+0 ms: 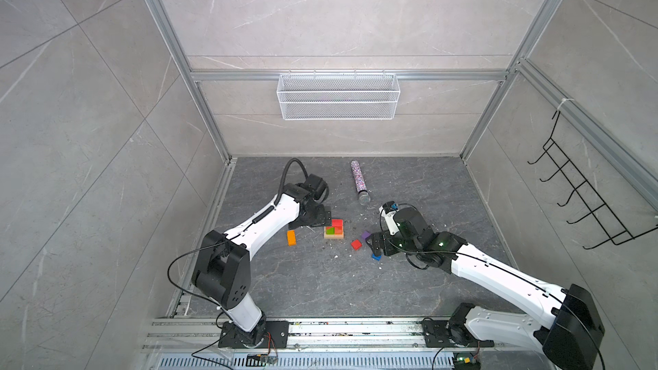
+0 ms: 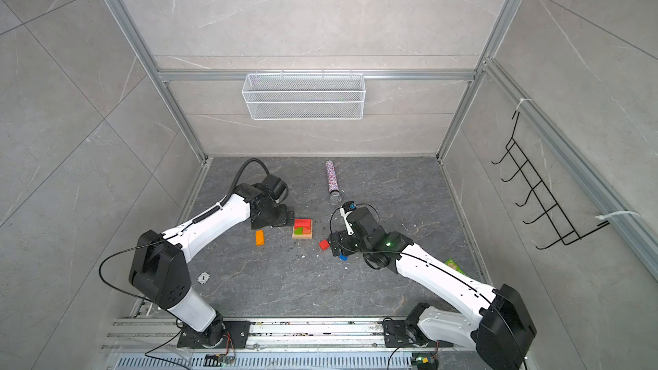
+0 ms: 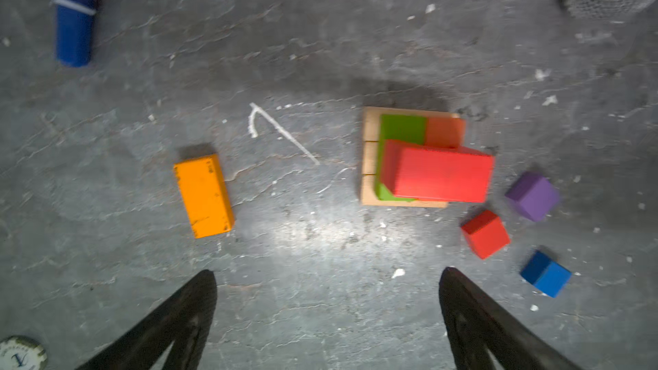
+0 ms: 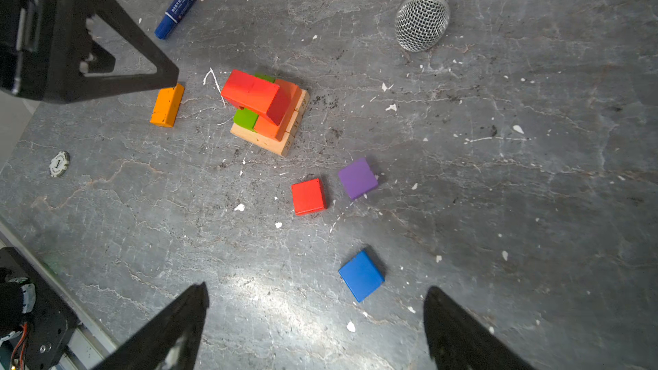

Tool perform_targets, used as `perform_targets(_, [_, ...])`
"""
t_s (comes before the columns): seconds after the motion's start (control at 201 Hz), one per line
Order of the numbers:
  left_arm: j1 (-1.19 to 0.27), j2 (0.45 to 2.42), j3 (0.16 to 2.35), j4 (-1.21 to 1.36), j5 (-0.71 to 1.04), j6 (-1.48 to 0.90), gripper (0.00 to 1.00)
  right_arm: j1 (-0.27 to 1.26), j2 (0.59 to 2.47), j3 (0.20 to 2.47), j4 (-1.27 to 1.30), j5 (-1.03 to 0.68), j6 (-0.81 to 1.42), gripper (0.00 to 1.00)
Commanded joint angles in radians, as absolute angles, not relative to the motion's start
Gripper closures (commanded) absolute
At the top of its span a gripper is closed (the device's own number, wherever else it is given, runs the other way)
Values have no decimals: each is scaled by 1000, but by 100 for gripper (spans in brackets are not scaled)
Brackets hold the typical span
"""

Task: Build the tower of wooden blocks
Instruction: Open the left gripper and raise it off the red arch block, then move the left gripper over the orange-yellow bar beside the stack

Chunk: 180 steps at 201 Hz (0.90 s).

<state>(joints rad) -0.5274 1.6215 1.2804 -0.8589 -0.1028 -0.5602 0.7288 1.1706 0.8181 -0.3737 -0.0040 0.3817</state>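
Note:
The tower (image 1: 334,232) has a tan base (image 3: 370,158), a layer of a green block (image 3: 402,129) and an orange block, and a red oblong (image 3: 441,174) on top that overhangs one edge. A loose orange block (image 3: 203,195) lies to its left in both top views. A red cube (image 4: 308,196), a purple cube (image 4: 357,178) and a blue cube (image 4: 361,275) lie to its right. My left gripper (image 3: 327,272) hangs open and empty above the floor, just left of the tower. My right gripper (image 4: 317,290) is open and empty, with the blue cube close ahead of its fingers.
A blue marker pen (image 4: 183,0) and a glittery microphone (image 1: 359,181) lie behind the blocks. A white token (image 2: 203,277) lies at the front left and a green packet (image 2: 455,266) beside the right arm. A wire basket (image 1: 338,96) hangs on the back wall.

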Motion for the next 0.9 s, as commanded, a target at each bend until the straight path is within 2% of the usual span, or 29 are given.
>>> perform_targets(0.0, [-481,1552,1214,-864,-107,-558,0,729,1171,816,-358,-12,397,5])
perform_targets(0.294, [-365,1485,1015,-739,-34,-576,0,729,1164,805,-338,-24,403,6])
perform_targets(0.891, [-328,1593,948,-558,76,-594,1,730,1143,834,-403,-35,403,7])
